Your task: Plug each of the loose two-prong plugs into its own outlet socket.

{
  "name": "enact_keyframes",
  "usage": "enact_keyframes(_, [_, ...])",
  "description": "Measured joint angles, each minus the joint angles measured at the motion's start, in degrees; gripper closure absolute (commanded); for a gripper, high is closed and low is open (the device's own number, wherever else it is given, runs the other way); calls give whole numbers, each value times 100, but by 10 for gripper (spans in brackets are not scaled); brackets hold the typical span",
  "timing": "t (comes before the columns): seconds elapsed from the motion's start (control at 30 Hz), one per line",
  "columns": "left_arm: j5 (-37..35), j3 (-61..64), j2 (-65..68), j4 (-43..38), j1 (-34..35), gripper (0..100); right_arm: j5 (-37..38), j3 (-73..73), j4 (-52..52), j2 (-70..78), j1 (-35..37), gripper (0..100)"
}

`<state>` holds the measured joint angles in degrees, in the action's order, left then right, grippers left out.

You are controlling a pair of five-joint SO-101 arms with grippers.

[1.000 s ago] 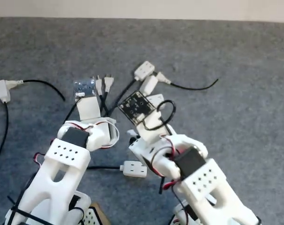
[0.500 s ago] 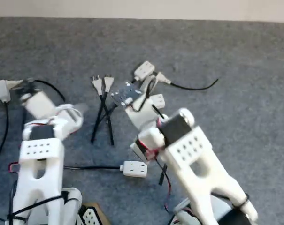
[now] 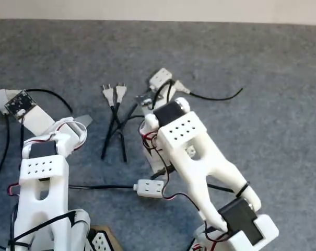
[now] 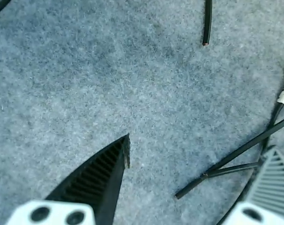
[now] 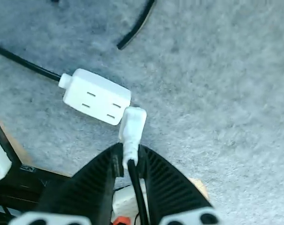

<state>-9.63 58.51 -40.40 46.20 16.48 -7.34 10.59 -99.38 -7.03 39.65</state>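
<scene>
- As the right wrist view shows, the right gripper (image 5: 130,150) is clamped on a white two-prong plug (image 5: 133,123), and the plug's black cord (image 5: 136,183) is run back between the black fingers (image 5: 92,180).
- The plug's front end is set against one corner of a white outlet socket (image 5: 95,96); its prongs cannot be made out, so whether they are in the slots cannot be told.
- The left gripper (image 4: 198,150) is held wide apart above grey carpet (image 4: 109,70), with nothing gripped or touched by its black finger (image 4: 102,180).
- In the high view, the right arm (image 3: 194,151) is stretched from the near edge toward the table's middle, and its gripper is covered by its own wrist.
- The left arm (image 3: 40,167) is angled toward the far left, with its wrist near a far-left socket (image 3: 2,100).
- A loose plug (image 3: 106,94) and a second loose plug (image 3: 120,91) are laid side by side between the arms.
- A front socket (image 3: 149,188) is laid on the carpet between the arm bases.
</scene>
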Motion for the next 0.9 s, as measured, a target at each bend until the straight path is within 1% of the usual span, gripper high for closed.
enact_keyframes(0.13, [0,0,0,0,0,585,-149,229,79,0,114,994])
enact_keyframes(0.23, [0,0,9,-105,0,585,-220,818,545,0,352,994])
enact_keyframes(0.37, [0,9,9,-123,0,585,-290,1169,949,-35,396,994])
enact_keyframes(0.53, [0,88,9,-273,0,585,-290,1204,1020,-158,396,994])
enact_keyframes(0.67, [0,88,18,-281,0,585,-290,1240,1055,-633,396,994])
enact_keyframes(0.77, [0,88,18,-290,0,585,-290,1240,888,-993,396,994])
enact_keyframes(0.9, [0,88,18,-290,0,585,-290,1248,862,-1037,396,994])
